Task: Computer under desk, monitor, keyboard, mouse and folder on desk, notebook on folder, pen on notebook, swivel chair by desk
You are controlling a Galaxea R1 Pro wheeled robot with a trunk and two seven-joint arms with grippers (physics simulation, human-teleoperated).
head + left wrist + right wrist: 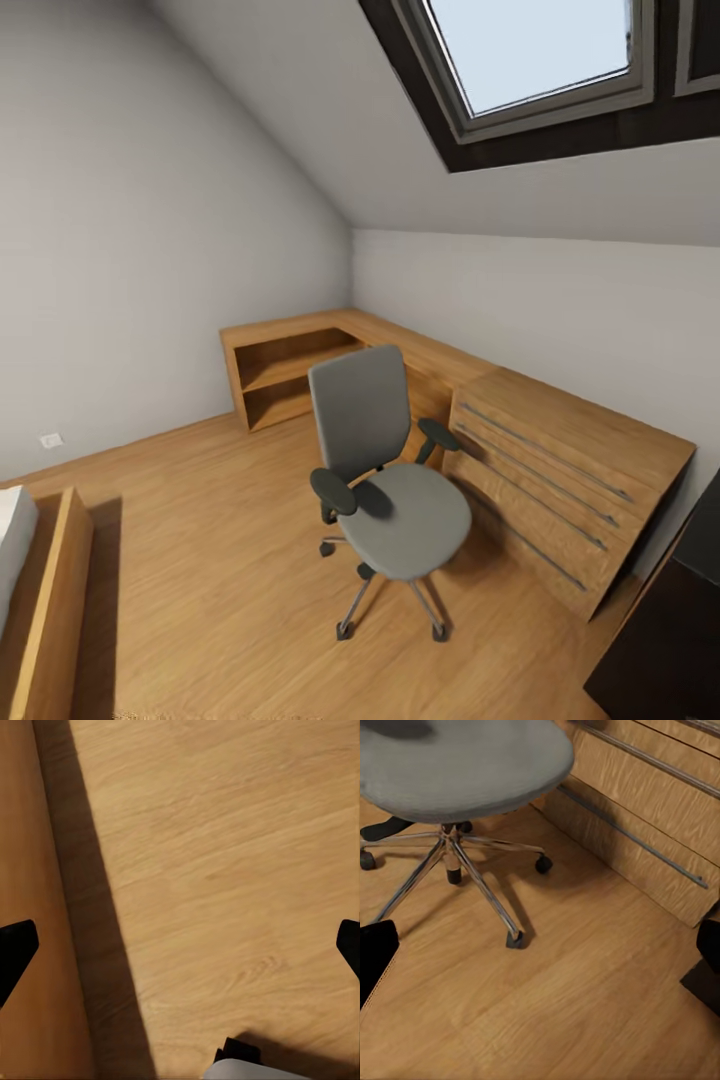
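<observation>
The grey upholstered swivel chair (385, 480) on its chrome base stands mid-floor, seat bare, just left of the light oak drawers (560, 480). Open wood plank floor (200, 560) lies to its left and near me. My left gripper (180, 945) and right gripper (540, 945) hang over the floor, fingers spread wide, holding nothing.

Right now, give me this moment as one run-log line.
room: bedroom | swivel chair: seat bare, beside oak drawers | desk: corner near view's middle | left jaws: open above floor | right jaws: open, toward chair base
</observation>
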